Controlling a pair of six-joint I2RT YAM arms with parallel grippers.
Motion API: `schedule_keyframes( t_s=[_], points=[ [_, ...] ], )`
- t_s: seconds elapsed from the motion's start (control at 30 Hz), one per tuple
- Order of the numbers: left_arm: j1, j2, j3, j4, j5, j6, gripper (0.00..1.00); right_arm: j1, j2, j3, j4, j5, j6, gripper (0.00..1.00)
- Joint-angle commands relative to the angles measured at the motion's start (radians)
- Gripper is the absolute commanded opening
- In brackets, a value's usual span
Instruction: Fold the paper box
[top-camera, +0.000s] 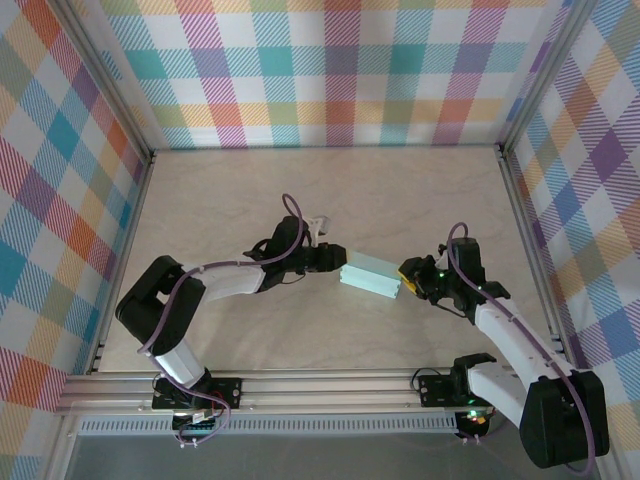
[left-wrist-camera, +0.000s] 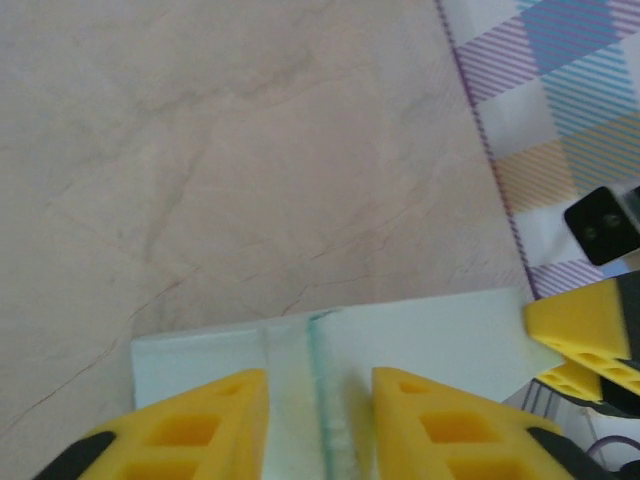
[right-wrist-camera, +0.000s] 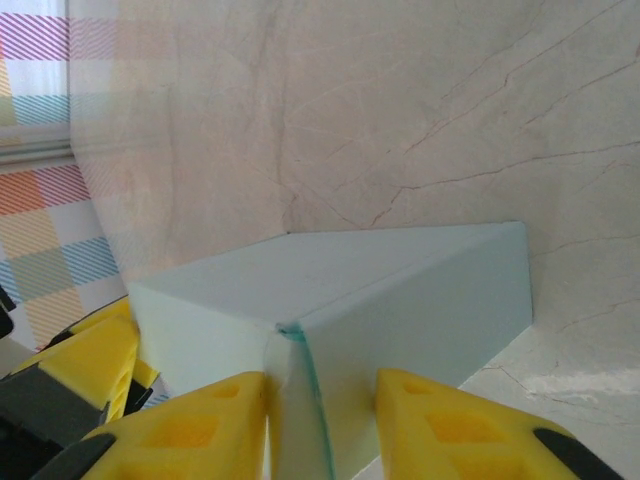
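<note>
**A:** Where's the paper box (top-camera: 372, 277)?

**B:** It seems to be held up off the counter (top-camera: 300, 190). The left end effector (top-camera: 338, 262) is at its left end and the right end effector (top-camera: 408, 277) is at its right end, both touching it.

**A:** Are they clamped on it?

**B:** I can't tell. In each wrist view the yellow fingers stand a little apart with card between them. The left pair (left-wrist-camera: 320, 385) straddles a raised crease. The right pair (right-wrist-camera: 322, 385) straddles a corner edge. How hard the pads bite isn't shown.

**A:** So what's the step?

**B:** My guess is squaring up and seating the two ends. To do it well, I'd press both ends evenly and toward each other, so the box doesn't skate sideways or twist. The squeeze should be light, because card this thin would likely buckle or dent at the seam. I'd also hold the base level above the counter.

**A:** How does the box look?

**B:** It's pale mint green and shaped like a shallow rectangular block, with crisp top edges and smooth faces (right-wrist-camera: 330, 270). A darker teal line runs down the corner between the right fingers. At the left end the crease looks slightly fuzzy and not fully pressed flat (left-wrist-camera: 430, 335). From above, the box lies a bit askew.
</note>
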Motion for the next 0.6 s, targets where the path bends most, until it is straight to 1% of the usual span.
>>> schedule_keyframes(
  t_s=[0.0,0.07,0.13,0.27,0.33,0.47,0.57],
  points=[
    [-0.001,0.060,-0.051,-0.242,-0.083,0.030,0.37,0.000,0.033,-0.034,-0.089,0.053,-0.039,0.33],
    [-0.004,0.056,-0.053,-0.252,-0.091,0.036,0.39,0.000,0.033,-0.034,-0.091,0.052,-0.042,0.34],
    [-0.004,0.052,-0.053,-0.255,-0.091,0.036,0.38,-0.001,0.033,-0.034,-0.089,0.053,-0.045,0.34],
    [-0.006,0.065,-0.041,-0.247,-0.073,0.036,0.25,0.001,0.041,-0.033,-0.082,0.046,-0.056,0.33],
    [-0.008,0.070,-0.039,-0.247,-0.071,0.036,0.22,0.000,0.041,-0.034,-0.074,0.041,-0.064,0.33],
    [-0.010,0.081,-0.033,-0.253,-0.067,0.041,0.19,0.000,0.038,-0.039,-0.067,0.052,-0.081,0.24],
    [-0.011,0.088,-0.026,-0.259,-0.064,0.047,0.19,0.000,0.035,-0.052,-0.051,0.050,-0.080,0.17]
  ],
)
